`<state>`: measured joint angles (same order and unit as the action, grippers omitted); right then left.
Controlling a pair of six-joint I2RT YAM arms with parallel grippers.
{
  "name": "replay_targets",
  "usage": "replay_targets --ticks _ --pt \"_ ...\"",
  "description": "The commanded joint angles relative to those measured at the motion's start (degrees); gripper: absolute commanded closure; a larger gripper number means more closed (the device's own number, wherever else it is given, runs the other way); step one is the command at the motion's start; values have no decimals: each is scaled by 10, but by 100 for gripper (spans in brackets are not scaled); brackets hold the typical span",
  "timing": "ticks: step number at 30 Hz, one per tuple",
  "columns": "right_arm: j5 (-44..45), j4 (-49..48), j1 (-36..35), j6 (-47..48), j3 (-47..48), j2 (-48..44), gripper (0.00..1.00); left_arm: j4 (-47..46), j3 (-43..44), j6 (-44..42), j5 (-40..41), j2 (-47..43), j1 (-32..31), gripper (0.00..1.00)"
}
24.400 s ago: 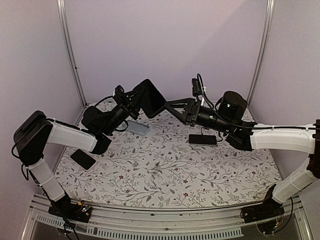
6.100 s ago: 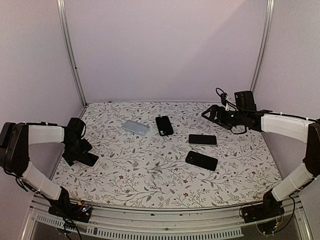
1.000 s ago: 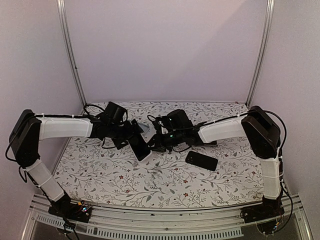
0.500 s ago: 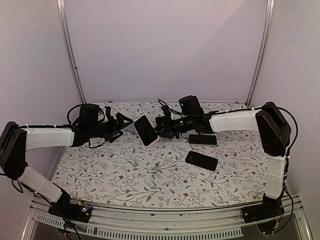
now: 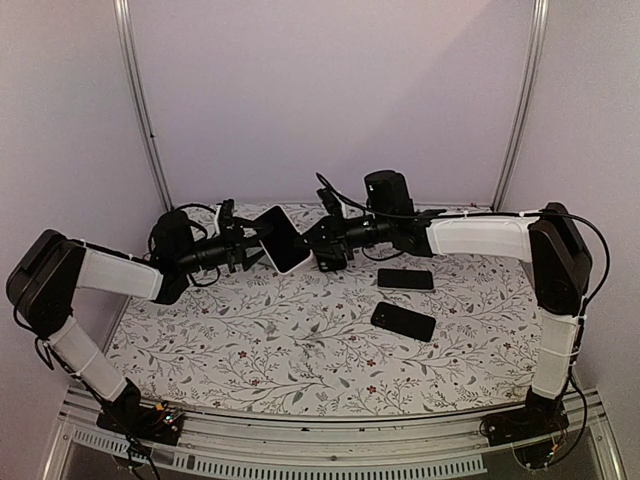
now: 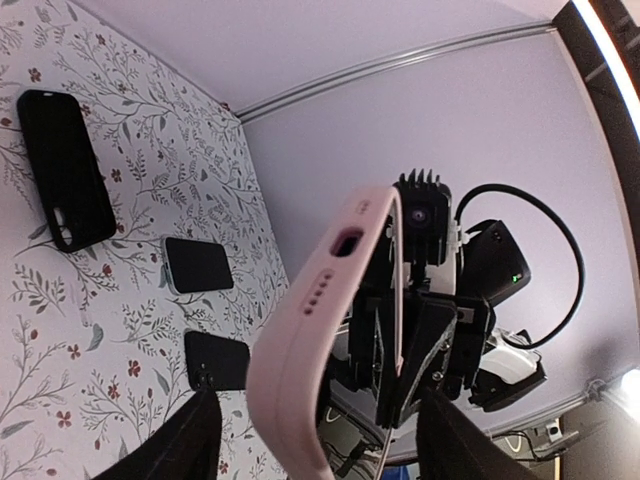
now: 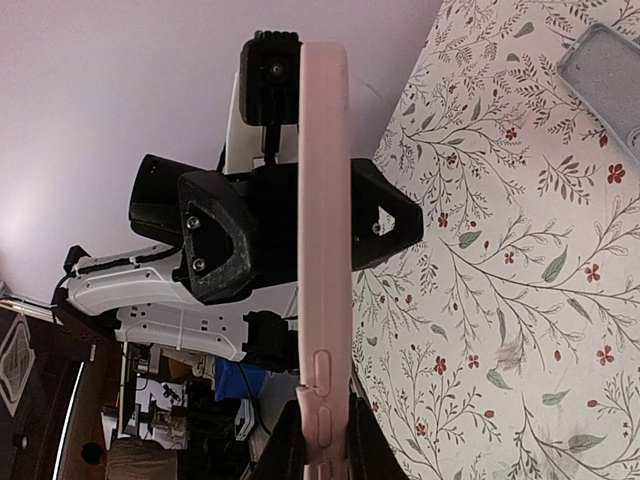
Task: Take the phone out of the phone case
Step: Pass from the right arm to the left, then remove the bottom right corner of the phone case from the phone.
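Your right gripper (image 7: 325,440) is closed narrow on the phone case (image 7: 322,200). One finger presses each broad face near the end with the side buttons, and the case is held edge-on to the wrist camera. From above you see it lifted clear of the table (image 5: 300,350), near the back wall and between the two arms. The phone (image 5: 280,235) sits inside it, its dark glassy screen tilted up towards the overhead camera.

Your left gripper (image 6: 315,445) is spread wide. Its fingers (image 6: 175,445) stand either side of the case with a gap showing on both sides. You cannot tell from these views whether they touch the case anywhere.

The case is pale pink, smooth and matte, like soft silicone. It is a slim slab with rounded corners. Its bottom edge has an oval charging slot and a short row of small round holes, and one long edge has raised button bumps.

The table cover is white with a fine print of grey leaves and small red flowers. On it, a translucent grey case (image 7: 610,80) with rounded corners lies flat. Two black phones (image 5: 405,279) (image 5: 403,321) lie flat to the right, well apart from the grippers.
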<state>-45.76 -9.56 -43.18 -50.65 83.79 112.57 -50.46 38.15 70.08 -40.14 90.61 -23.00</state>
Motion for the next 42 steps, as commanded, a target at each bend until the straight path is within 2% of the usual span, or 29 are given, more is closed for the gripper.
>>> replay_targets --ticks 1,4,10,13,16,22,25,30,35,42 --pt "-33 -59 0 -13 12 -38 100 -130 -4 56 -32 19 3 41" --pt "-39 -65 0 -17 6 -42 100 -139 -3 61 -30 23 0 59" --pt "-42 -66 0 -18 0 -46 100 -160 1 74 -32 33 -12 84" --pt "-40 -67 0 -18 -3 -49 98 -166 3 80 -29 34 -16 100" --pt "-35 -68 0 -16 -6 -52 89 -175 3 89 -19 31 -19 100" --pt "-23 -85 0 -1 -30 -74 57 -198 -13 126 40 4 -22 100" --pt "-23 -113 0 5 -51 -91 48 -212 -21 149 73 -7 -26 100" --pt "-29 -155 0 9 -90 -114 45 -241 -22 180 105 -20 -28 100" --pt "-41 -216 0 2 -120 -135 47 -253 -10 194 117 -29 -34 100" --pt "-58 -259 0 -18 -116 -133 62 -293 10 222 112 -10 -51 100"
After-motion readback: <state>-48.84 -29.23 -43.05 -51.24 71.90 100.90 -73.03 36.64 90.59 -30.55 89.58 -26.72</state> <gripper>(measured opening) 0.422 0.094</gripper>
